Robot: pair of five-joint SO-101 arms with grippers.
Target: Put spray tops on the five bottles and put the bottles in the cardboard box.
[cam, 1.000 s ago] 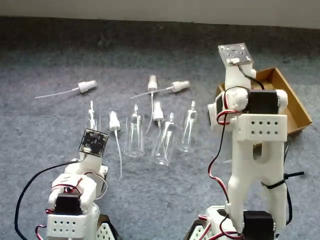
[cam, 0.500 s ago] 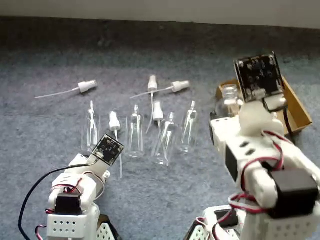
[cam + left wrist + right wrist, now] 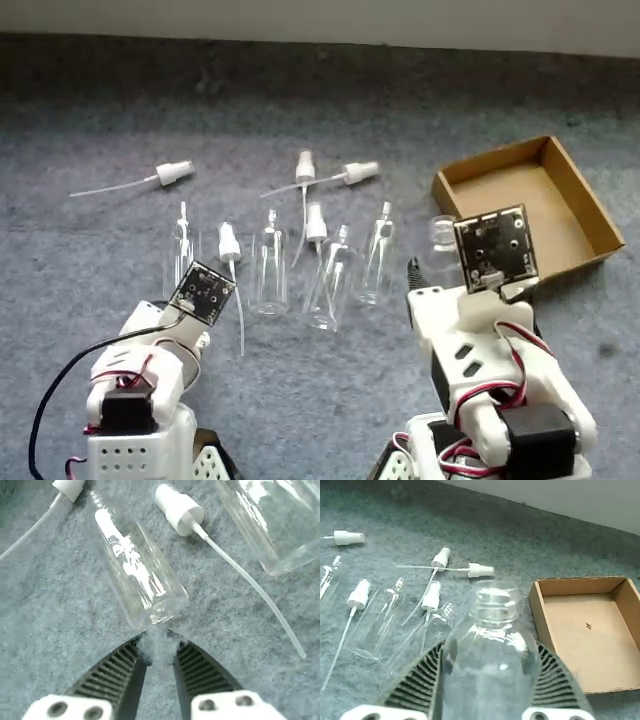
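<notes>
My right gripper (image 3: 487, 655) is shut on a clear bottle (image 3: 490, 635) with an open neck and no spray top. It holds that bottle (image 3: 443, 232) upright just left of the cardboard box (image 3: 575, 200). My left gripper (image 3: 157, 645) is shut, its tips right behind the base of a bottle (image 3: 140, 575) lying on the carpet. That bottle (image 3: 182, 255) is the leftmost of a row with three others (image 3: 268, 265) (image 3: 330, 275) (image 3: 378, 258). A spray top (image 3: 180, 512) with a long tube lies beside it. Several loose spray tops (image 3: 175, 173) (image 3: 305, 165) (image 3: 360, 172) lie farther back.
The box (image 3: 620, 595) is shallow, open at the top and has nothing in it but a small dark speck. Everything lies on grey carpet (image 3: 330, 400). A pale wall edge (image 3: 320, 20) runs along the far side.
My right arm has pulled back from over the box towards the near edge, with the bottle in its grip. My left wrist has shifted slightly to the left behind the leftmost bottle.
</notes>
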